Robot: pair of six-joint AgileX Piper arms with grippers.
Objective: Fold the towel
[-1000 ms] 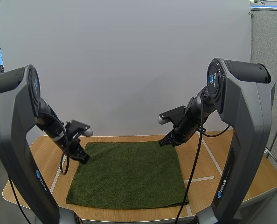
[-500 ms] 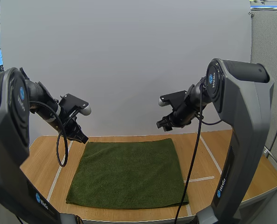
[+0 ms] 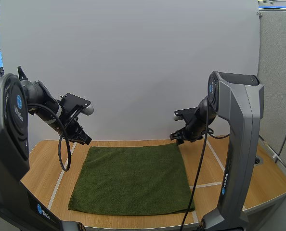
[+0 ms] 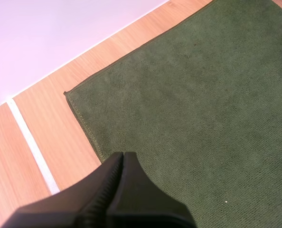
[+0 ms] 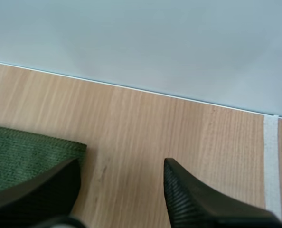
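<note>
Table [image 3: 39, 161]: light wood crossed by white tape lines [image 3: 208, 185], carrying the towel between the two arms.
Towel [image 3: 133, 175]: green, spread flat in one layer at the middle of the table, lying just as it did a second ago. No edge is lifted and no fold is made.
Left gripper [image 3: 84, 139]: a second ago it was down at the towel's far-left corner. Now it is raised and hangs above that corner, clear of the cloth. In the wrist view its fingers [image 4: 105, 183] lie pressed together as one dark wedge, holding nothing.
Right gripper [image 3: 175, 136]: a second ago it was down at the far-right corner, then it lifted. Now it has swung outward and lowered beside that corner. Its fingers [image 5: 193, 199] stand wide apart, one by the cloth's tip and the other over bare wood. Whether either tip touches the surface is hard to tell.
Far-right corner [image 5: 60, 145]: flat on the table, just beside the spread fingers, ungrasped.
Meaning: both arms have come away from the far corners empty, so the fold seems not yet begun. The right looks placed for a fresh try at its corner. The left would have to open and descend first.
</note>
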